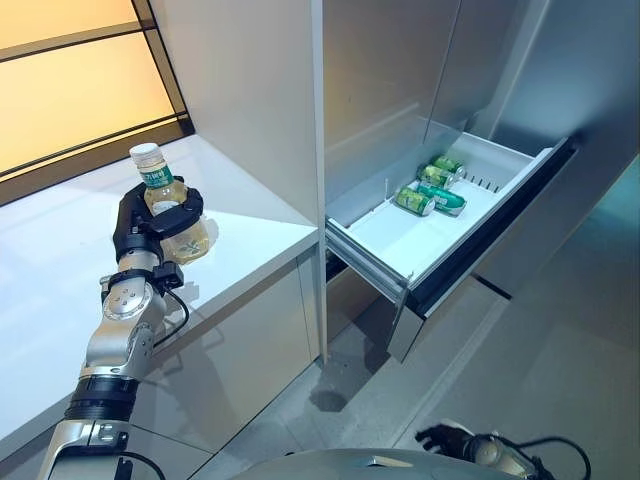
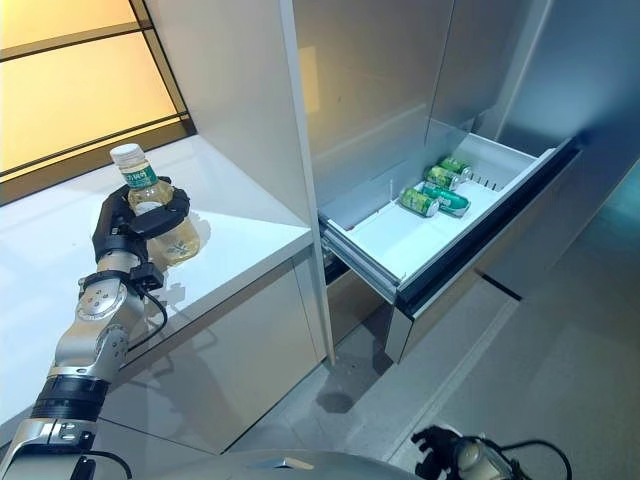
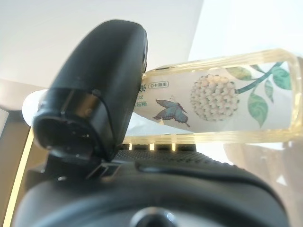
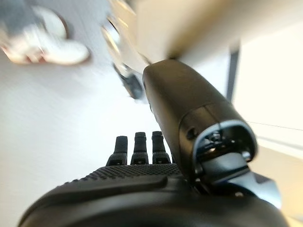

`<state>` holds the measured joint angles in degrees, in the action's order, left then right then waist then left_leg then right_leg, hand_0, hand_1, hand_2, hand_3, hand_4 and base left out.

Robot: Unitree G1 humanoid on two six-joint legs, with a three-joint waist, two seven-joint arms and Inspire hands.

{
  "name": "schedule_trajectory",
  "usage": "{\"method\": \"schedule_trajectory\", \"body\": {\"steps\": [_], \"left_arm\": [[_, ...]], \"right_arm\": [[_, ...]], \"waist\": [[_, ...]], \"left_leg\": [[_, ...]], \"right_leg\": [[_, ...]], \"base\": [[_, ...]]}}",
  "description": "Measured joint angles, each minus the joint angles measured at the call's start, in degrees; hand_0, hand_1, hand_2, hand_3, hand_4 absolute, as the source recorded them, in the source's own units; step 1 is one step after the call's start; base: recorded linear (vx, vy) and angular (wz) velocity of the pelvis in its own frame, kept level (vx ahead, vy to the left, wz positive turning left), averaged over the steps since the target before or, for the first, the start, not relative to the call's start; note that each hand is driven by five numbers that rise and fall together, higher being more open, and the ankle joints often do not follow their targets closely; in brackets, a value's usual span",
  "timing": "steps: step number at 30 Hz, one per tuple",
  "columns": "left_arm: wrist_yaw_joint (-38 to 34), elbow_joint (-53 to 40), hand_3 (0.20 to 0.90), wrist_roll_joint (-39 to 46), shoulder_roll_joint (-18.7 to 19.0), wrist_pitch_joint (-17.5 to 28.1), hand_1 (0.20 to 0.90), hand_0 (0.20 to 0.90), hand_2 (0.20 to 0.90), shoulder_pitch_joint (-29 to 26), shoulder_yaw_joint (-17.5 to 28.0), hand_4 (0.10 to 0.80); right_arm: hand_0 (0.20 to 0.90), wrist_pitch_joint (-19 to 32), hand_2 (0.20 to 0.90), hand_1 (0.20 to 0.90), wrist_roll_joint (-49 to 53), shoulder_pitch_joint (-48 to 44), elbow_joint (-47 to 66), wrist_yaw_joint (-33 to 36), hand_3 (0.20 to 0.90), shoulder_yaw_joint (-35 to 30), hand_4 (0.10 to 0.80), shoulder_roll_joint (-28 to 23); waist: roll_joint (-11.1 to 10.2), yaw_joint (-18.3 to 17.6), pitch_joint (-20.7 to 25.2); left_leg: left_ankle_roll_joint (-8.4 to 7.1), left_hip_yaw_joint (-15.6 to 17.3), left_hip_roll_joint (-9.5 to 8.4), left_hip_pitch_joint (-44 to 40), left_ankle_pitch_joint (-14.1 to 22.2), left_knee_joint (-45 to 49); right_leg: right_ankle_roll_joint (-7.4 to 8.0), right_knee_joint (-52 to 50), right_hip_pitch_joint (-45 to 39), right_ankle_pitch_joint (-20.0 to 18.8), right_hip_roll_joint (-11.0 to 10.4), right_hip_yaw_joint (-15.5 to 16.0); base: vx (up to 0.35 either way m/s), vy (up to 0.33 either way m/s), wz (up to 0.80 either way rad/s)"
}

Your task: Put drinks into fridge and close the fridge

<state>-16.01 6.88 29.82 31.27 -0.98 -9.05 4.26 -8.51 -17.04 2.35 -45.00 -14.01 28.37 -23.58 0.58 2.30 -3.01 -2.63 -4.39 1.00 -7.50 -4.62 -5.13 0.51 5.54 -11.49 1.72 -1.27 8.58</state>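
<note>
My left hand point(image 1: 150, 232) is shut on a clear bottle point(image 1: 172, 210) of pale yellow drink with a white cap and green label, held upright just above the white counter point(image 1: 60, 270). The left wrist view shows the bottle point(image 3: 222, 101) with a flower and butterfly label lying across my palm under the thumb point(image 3: 99, 90). The fridge drawer point(image 1: 420, 235) stands pulled open to the right, with green cans point(image 1: 432, 188) lying at its back. My right hand point(image 1: 445, 437) hangs low by the floor, fingers point(image 4: 137, 149) straight.
A tall grey fridge panel point(image 1: 250, 90) rises between the counter and the drawer. The drawer's dark front point(image 1: 500, 225) juts into the floor space. A person's white shoes point(image 4: 45, 47) show in the right wrist view.
</note>
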Motion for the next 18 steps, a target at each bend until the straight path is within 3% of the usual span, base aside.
{"method": "schedule_trajectory", "body": {"steps": [11,13,15,18], "left_arm": [[-0.1,-1.7,0.200,0.0,-0.4,2.7,0.300,0.300,0.300,-0.1,-2.4,0.100],[0.3,-1.7,0.200,0.0,-0.4,3.8,0.300,0.300,0.300,0.0,-2.4,0.100],[0.1,-1.9,0.200,0.0,-0.4,4.1,0.300,0.300,0.300,-0.3,-2.4,0.100],[-0.3,-2.6,0.200,0.0,-0.4,4.1,0.300,0.300,0.300,-0.6,-2.4,0.100]], "right_arm": [[0.900,3.4,0.900,0.900,-4.7,-7.2,16.1,-6.7,0.900,5.7,0.800,1.7],[0.900,8.5,0.900,0.900,-5.8,-7.2,13.5,-5.4,0.900,4.5,0.800,1.7],[0.900,11.1,0.900,0.900,-8.0,-6.9,13.2,-4.9,0.900,6.1,0.800,0.4],[0.900,10.7,0.900,0.900,-8.9,-6.2,20.4,-6.4,0.900,9.5,0.800,-2.8]], "waist": [[-0.9,2.0,-0.8],[-0.9,2.2,-1.2],[-0.8,2.3,-1.7],[-0.6,2.2,-2.3]], "left_leg": [[-0.01,-0.6,-0.25,0.3,0.0,0.0],[-0.01,-0.6,-0.25,0.3,0.0,0.0],[0.01,-0.6,-0.30,0.4,0.0,0.0],[0.02,-0.7,-0.24,0.9,0.0,0.0]], "right_leg": [[0.03,-0.3,0.0,0.0,-0.1,0.6],[0.07,0.0,0.0,0.0,-0.2,0.6],[0.10,0.0,0.1,0.1,-0.2,0.6],[0.16,-0.3,0.4,-0.1,-0.1,0.8]], "base": [[-0.028,0.010,0.02],[-0.040,0.033,0.01],[-0.039,0.030,0.00],[-0.030,0.006,0.01]]}}
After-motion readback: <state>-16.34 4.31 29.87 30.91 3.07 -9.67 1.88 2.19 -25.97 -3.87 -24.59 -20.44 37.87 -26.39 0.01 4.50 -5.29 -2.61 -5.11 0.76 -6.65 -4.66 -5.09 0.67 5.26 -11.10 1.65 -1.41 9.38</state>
